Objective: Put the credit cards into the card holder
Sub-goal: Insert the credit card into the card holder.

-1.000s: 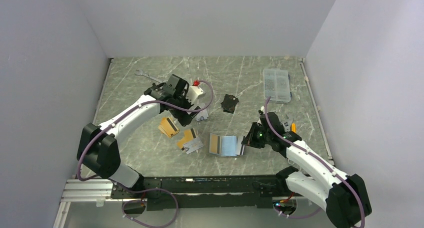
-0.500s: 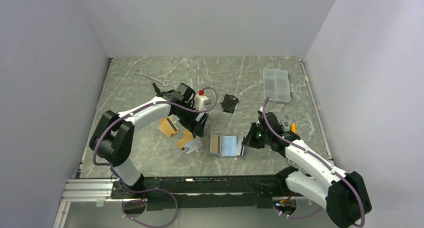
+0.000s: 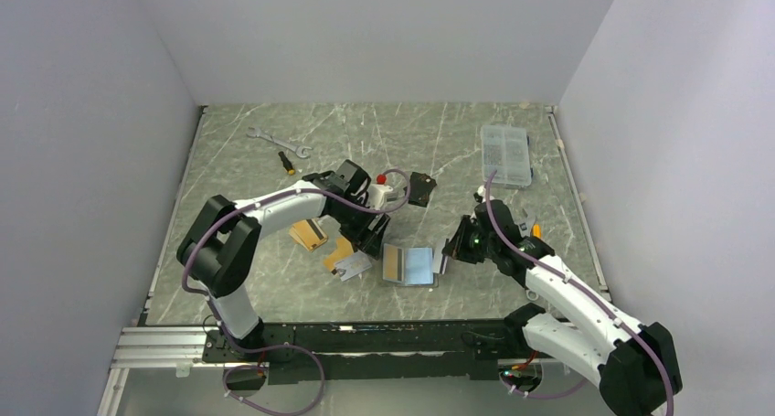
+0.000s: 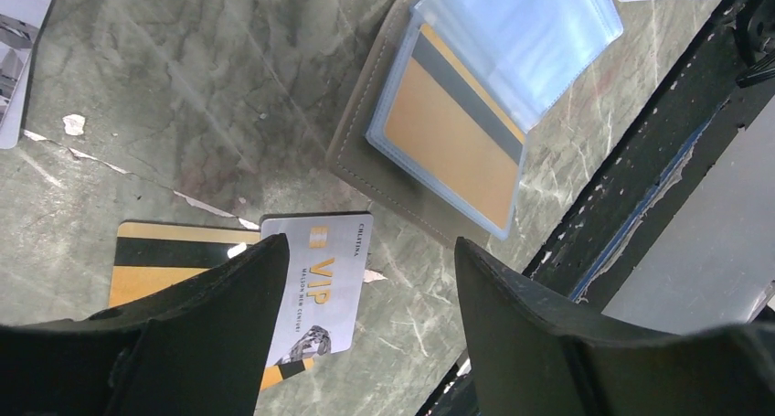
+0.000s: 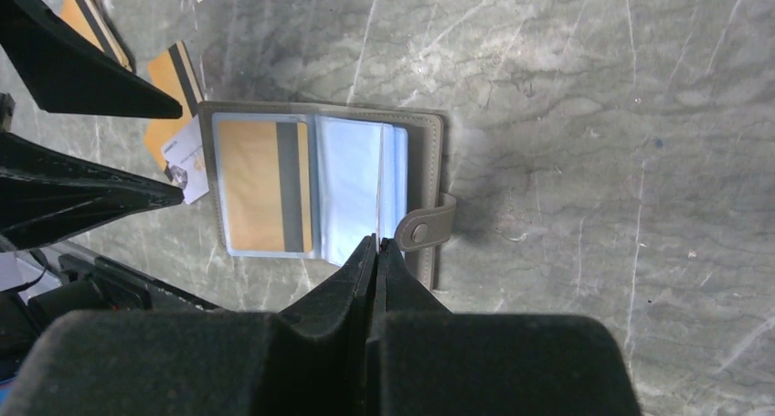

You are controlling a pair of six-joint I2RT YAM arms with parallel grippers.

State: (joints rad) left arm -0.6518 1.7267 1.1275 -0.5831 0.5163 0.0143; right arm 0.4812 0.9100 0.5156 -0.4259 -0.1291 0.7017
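The grey-taupe card holder point(image 3: 416, 282) lies open near the front edge, with pale blue sleeves. One gold-orange card point(image 5: 260, 186) sits in its left sleeve. My right gripper point(image 5: 376, 242) is shut on the edge of a silver-white card next to the snap tab point(image 5: 427, 229); it also shows in the top view point(image 3: 450, 251). My left gripper point(image 4: 370, 247) is open and empty, just above the table left of the holder point(image 4: 366, 142). Below it lie a silver VIP card point(image 4: 324, 288) and a gold card point(image 4: 174, 256). More gold cards point(image 3: 309, 233) lie further left.
A black folded pouch point(image 3: 419, 188) is behind the left gripper. A clear compartment box point(image 3: 505, 154) stands at the back right. A wrench point(image 3: 279, 142) and a small screwdriver point(image 3: 287, 163) lie at the back left.
My left gripper has moved right and toward the front, from over the loose cards to the holder's left edge. My right gripper has stayed shut on the card, shifting only slightly.
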